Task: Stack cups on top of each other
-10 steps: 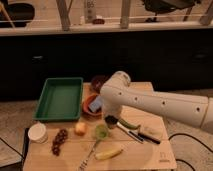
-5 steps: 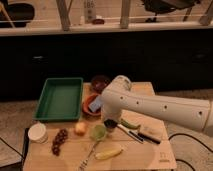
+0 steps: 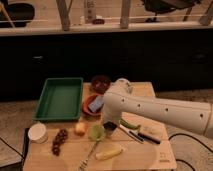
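The pale wooden table [image 3: 150, 155] fills the lower part of the room as I see it, and across it from three o'clock reaches the robot's thick white arm [image 3: 160, 112], bending down near the table's middle; at about ten o'clock on the table sits the shallow green plastic tray [image 3: 60, 97], and at twelve o'clock the wide dark red bowl [image 3: 100, 82], with an orange-red bowl holding a pale blue thing [image 3: 93, 105] just below it, partly behind the arm; the gripper [image 3: 109, 129] hangs from the arm's end just below centre, right at the small dark grey-brown plastic cup [image 3: 109, 127], and whether its shut jaws are pinching that cup I cannot tell; the pale lime green plastic cup [image 3: 96, 132] stands touching or nearly touching it at its nine o'clock side; smaller things lie round about: a white round tub [image 3: 37, 132] at eight o'clock, a bunch of dark grapes [image 3: 59, 141], a small orange fruit [image 3: 80, 128], a yellow banana-like piece [image 3: 109, 152] at six o'clock, a green pod [image 3: 129, 125] and dark pens [image 3: 137, 136] at four o'clock; my worry is that the two cups stand so close that the gripper could knock the green one over, or a shallow grasp could let the dark cup slip and land crooked on the other's rim.
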Motion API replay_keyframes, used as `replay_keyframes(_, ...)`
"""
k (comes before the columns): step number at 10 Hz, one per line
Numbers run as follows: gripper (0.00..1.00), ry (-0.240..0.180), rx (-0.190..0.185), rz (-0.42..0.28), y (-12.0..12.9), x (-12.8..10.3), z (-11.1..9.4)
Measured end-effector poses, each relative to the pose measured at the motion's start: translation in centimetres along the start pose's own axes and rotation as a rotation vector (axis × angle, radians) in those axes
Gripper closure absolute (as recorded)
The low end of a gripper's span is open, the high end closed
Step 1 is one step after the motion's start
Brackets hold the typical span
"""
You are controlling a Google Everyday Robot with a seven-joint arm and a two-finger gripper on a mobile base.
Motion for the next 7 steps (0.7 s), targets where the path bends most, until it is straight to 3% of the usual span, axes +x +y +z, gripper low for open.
replay_keyframes(2,1.00,0.004,-0.003,-0.026,-0.1,0.0,-0.1)
replay_keyframes(4,1.00,0.010,-0.026,-0.058,1.1,0.5,-2.1)
replay_keyframes(7,1.00,0.016,-0.045,-0.092,2.4,0.7,-3.5)
